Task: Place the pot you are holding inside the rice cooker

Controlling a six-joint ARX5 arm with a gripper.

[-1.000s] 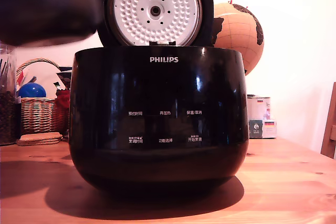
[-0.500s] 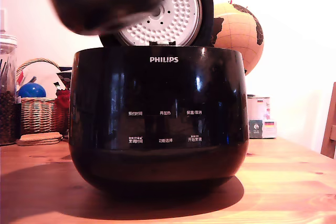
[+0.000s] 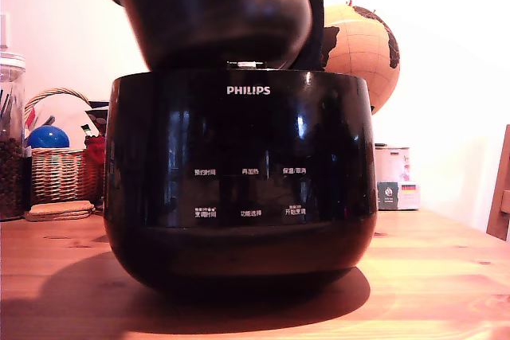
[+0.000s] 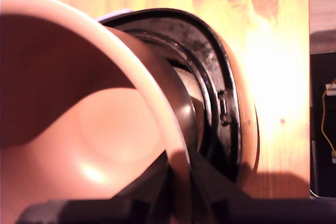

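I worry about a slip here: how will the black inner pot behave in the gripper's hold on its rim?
The pot looks like rigid metal, so it should not flex. Its glossy wall and smooth inside suggest a slippery hold. Held at one spot on the rim, it already hangs slightly tilted above the rice cooker, so it may swing or tip further.

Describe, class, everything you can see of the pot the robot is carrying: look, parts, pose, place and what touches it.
The pot is round, dark and glossy outside, with a flared rim and a rounded bottom. In the wrist view its inside looks smooth and pale. It hangs slightly tilted above the rice cooker, in front of the raised lid, towards the exterior view's left, not yet lowered in. The gripper clamps its rim; nothing else visibly touches it.
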